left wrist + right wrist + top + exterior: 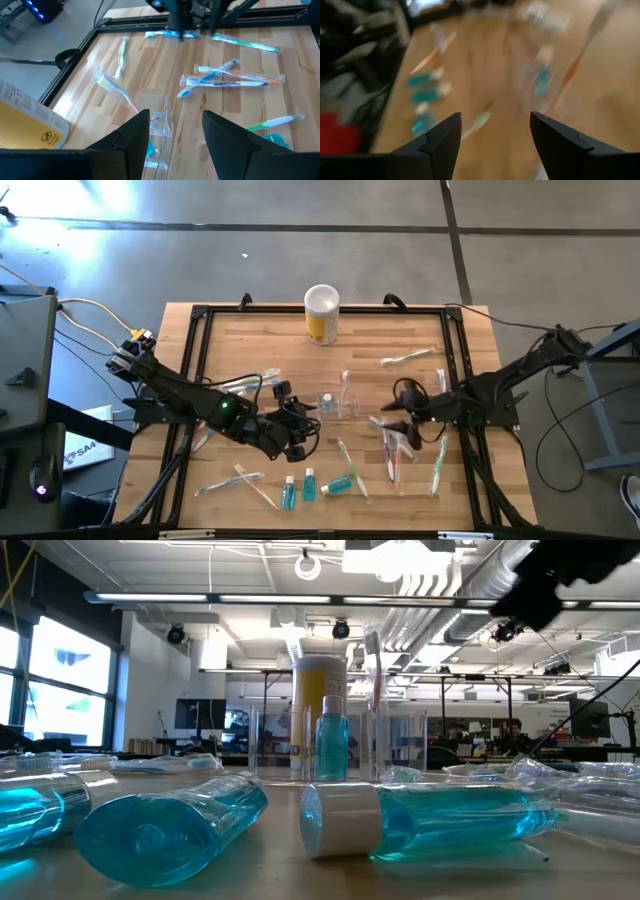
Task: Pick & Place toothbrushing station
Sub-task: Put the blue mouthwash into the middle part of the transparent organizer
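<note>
The toothbrushing station's clear holder (340, 402) stands on its base mid-table, with a small teal tube (331, 745) and a toothbrush (374, 670) upright in it. Wrapped toothbrushes (408, 357) and teal tubes (300, 488) lie flat around it on the wood. My left gripper (300, 428) hovers open just left of the holder (157, 127), which shows ahead of its fingers, nearer one fingertip. My right gripper (393, 426) is open to the right of the holder, above several toothbrushes (395, 450), with nothing between its fingers (492, 145).
A yellow canister with a white top (322, 313) stands at the far edge, also showing beside my left gripper (27, 127). A black frame (200, 315) rims the table. Teal tubes (430, 820) lie close to the near edge.
</note>
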{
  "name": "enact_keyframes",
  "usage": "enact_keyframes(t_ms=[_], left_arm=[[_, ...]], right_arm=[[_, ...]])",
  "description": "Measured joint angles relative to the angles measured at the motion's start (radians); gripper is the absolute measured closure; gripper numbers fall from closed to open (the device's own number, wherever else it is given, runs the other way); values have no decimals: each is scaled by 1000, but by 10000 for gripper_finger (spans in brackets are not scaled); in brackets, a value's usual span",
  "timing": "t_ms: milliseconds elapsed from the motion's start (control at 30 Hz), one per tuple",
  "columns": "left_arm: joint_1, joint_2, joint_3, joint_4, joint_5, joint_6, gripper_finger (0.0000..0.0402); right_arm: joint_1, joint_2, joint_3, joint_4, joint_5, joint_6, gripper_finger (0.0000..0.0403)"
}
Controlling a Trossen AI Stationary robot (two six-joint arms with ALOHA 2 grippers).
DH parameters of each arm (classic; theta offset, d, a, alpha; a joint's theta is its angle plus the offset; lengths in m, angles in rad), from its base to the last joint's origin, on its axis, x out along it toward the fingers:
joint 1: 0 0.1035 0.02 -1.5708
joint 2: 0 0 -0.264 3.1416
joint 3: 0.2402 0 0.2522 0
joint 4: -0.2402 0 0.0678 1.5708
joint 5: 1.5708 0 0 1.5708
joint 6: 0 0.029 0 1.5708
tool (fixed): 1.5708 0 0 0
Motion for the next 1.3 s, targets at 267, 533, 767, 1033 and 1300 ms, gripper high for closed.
enact_keyframes(t_ms=[267,533,767,1033,1300], left_arm=[[0,0,0,-67,65,-68,224],[-37,4,0,-152,310,-176,224],[-130,72,-1,-152,404,-320,224],[-149,139,-1,-177,387,-638,224],[-69,194,-1,-292,500,-1145,224]], right_arm=[[7,23,0,-133,-241,141,175],[7,65,0,-56,-270,14,176],[7,86,0,-7,-266,-60,176],[7,86,0,11,-266,-60,176],[7,86,0,11,-276,-60,176]])
